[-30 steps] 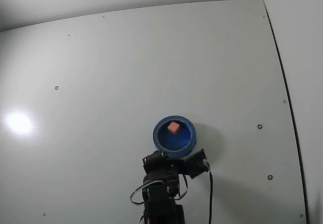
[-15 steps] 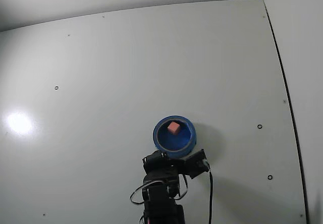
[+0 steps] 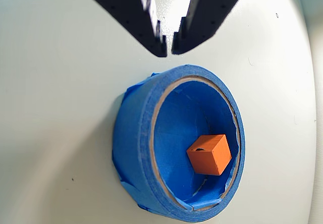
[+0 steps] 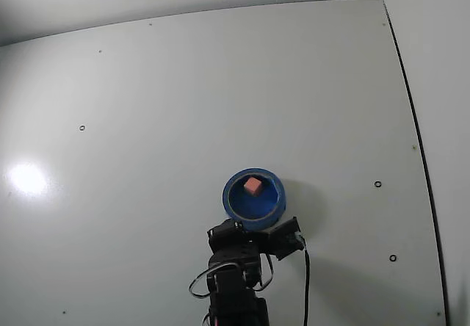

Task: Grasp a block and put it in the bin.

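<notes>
The block (image 3: pixel 209 155) is a small orange-pink cube lying inside the bin (image 3: pixel 132 138), a round blue container with a thick rim; in the wrist view it rests against the right part of the inner wall. In the fixed view the block (image 4: pixel 252 185) sits in the far half of the bin (image 4: pixel 229 203). My gripper (image 3: pixel 169 50) comes in from the top of the wrist view, shut with nothing between its black fingers, just outside the bin's rim. In the fixed view the arm (image 4: pixel 236 274) stands right below the bin and hides the fingertips.
The white table (image 4: pixel 183 106) spreads out on every side of the bin, dotted with small screw holes. Its dark right edge (image 4: pixel 415 135) runs along a wall. A black cable (image 4: pixel 306 289) hangs beside the arm.
</notes>
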